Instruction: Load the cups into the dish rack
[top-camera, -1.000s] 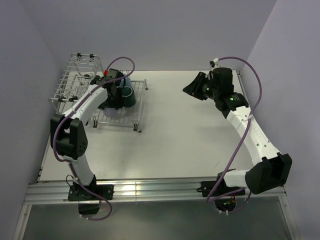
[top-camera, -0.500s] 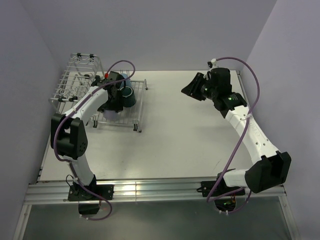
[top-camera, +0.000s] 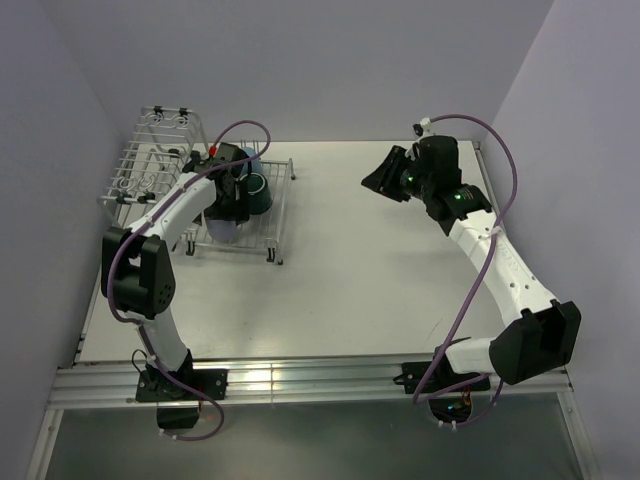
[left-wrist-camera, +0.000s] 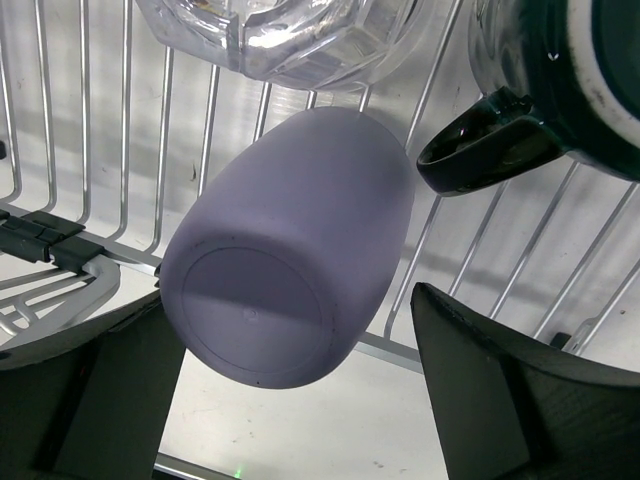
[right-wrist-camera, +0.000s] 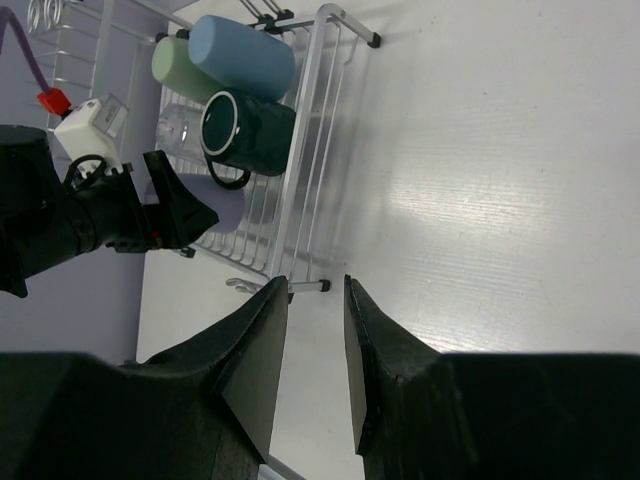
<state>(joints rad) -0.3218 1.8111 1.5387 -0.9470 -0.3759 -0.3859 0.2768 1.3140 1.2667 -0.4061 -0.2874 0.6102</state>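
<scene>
The left end effector (left-wrist-camera: 290, 295) is spread wide over the flat grid tray of the dish rack (left-wrist-camera: 100, 120), its two dark, blunt fingers either side of the lavender tumbler (left-wrist-camera: 300, 200). The right-hand finger stands apart from the tumbler; whether the left-hand one touches it cannot be told. The tumbler is matte and smooth, with a rounded barrel shape. It lies on its side across the thin white wires, its flat circular base with a recessed ring turned toward the wrist camera.

Just beyond its mouth lies the clear glass (left-wrist-camera: 290, 40), thick-walled, faceted and glossy. Beside that is the dark green mug (left-wrist-camera: 570, 80), glazed and shiny, with a pale rim and a curved loop handle reaching toward the lavender tumbler.

The right end effector (right-wrist-camera: 316, 285) hangs above the bare white tabletop (right-wrist-camera: 480, 200), well apart from the rack. Its fingers are part open, with a small gap between them and nothing in it. From its wrist view the light blue tumbler (right-wrist-camera: 243, 55) and the pale green tumbler (right-wrist-camera: 172, 60), both plain matte cylinders, lie side by side on the tray just past the mug. The rack's raised basket section (top-camera: 150, 160), made of scrolled wire, rises on the far side of the tray from this arm.
</scene>
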